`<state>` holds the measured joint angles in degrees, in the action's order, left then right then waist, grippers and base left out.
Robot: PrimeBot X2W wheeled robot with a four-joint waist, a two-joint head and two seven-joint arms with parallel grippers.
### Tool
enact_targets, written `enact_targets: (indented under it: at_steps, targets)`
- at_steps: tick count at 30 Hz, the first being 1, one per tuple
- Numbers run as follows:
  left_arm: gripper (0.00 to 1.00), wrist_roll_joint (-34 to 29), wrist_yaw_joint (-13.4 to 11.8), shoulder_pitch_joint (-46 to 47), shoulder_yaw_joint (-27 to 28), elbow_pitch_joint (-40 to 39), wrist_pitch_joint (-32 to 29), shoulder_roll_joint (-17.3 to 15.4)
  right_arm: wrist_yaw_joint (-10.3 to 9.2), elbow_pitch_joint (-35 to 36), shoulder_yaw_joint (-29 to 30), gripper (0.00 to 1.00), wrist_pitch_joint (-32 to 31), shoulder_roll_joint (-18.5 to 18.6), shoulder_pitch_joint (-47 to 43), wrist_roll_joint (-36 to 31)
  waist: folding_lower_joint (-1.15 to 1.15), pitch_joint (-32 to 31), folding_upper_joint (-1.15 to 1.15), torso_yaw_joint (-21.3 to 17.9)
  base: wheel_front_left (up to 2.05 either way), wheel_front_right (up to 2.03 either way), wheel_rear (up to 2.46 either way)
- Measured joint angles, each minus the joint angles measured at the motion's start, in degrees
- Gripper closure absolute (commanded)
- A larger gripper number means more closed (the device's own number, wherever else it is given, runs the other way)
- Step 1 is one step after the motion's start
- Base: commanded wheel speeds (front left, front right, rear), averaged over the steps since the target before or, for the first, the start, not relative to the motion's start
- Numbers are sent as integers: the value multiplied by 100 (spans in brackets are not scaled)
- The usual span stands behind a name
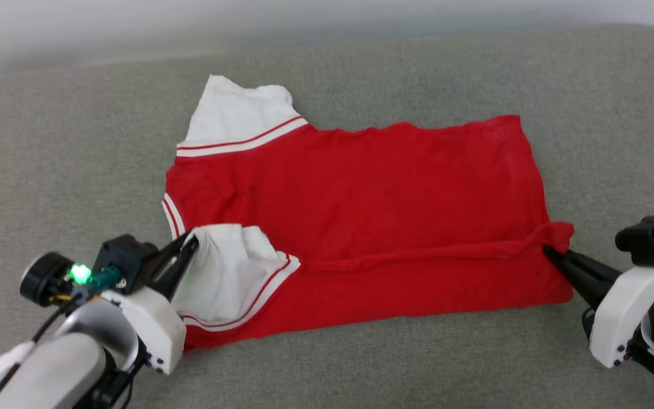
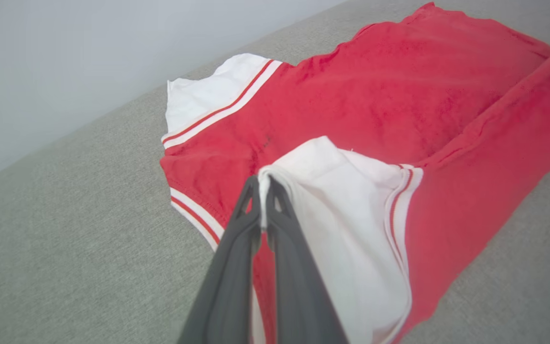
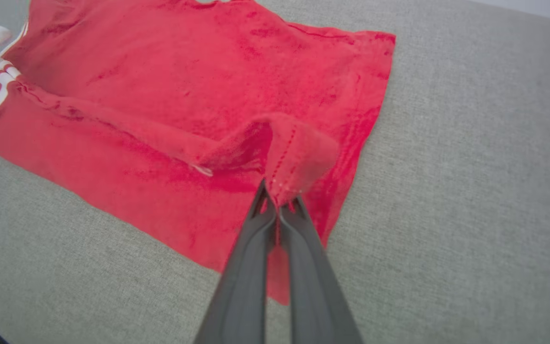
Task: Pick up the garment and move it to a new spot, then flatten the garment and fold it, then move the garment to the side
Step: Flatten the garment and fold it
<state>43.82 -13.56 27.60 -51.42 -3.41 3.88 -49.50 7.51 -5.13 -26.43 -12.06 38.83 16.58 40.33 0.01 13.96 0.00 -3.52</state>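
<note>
The garment (image 1: 372, 193) is a red T-shirt with white sleeves and red-and-white trim, lying on a grey fabric surface (image 1: 66, 142) with its neck end to the left. No print shows on the upturned face. My left gripper (image 1: 192, 243) is shut on the edge of the near white sleeve (image 2: 346, 215), which is lifted and folded over the red body. My right gripper (image 1: 548, 250) is shut on the near hem corner (image 3: 294, 157), pulled up and inward. A raised crease runs between the two held points. The far white sleeve (image 1: 236, 116) lies flat.
The grey surface (image 3: 470, 167) extends on all sides of the shirt. A pale wall (image 2: 65, 57) runs along its far edge.
</note>
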Motion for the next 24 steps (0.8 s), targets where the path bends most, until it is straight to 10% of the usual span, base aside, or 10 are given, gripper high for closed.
enact_targets:
  at_steps: [19, 20, 21, 22, 24]
  targets:
    - [100, 178, 1017, 725, -143, 2297, 136, 851, 0, -1178, -575, 100, -174, -339, 992, -24, 0, 702, 0, -78, 0, 0, 0]
    - [88, 191, 1035, 737, -135, 2368, 158, 891, 0, -1211, -593, 99, -124, -352, 998, 11, 0, 664, 0, -66, 0, 0, 0]
    - [47, 203, 1060, 740, -134, 2421, 189, 910, 0, -1234, -606, 66, -78, -358, 999, 31, 0, 621, 0, -56, 0, 0, 0]
    - [0, 234, 1084, 741, -125, 2463, 207, 916, 0, -1241, -628, 6, -35, -356, 1002, 33, 0, 571, 0, -45, 0, 0, 0]
    - [0, 268, 1109, 759, -103, 2484, 232, 900, 0, -1205, -686, 0, 75, -333, 1011, 21, 0, 457, 0, -23, 0, 0, 0]
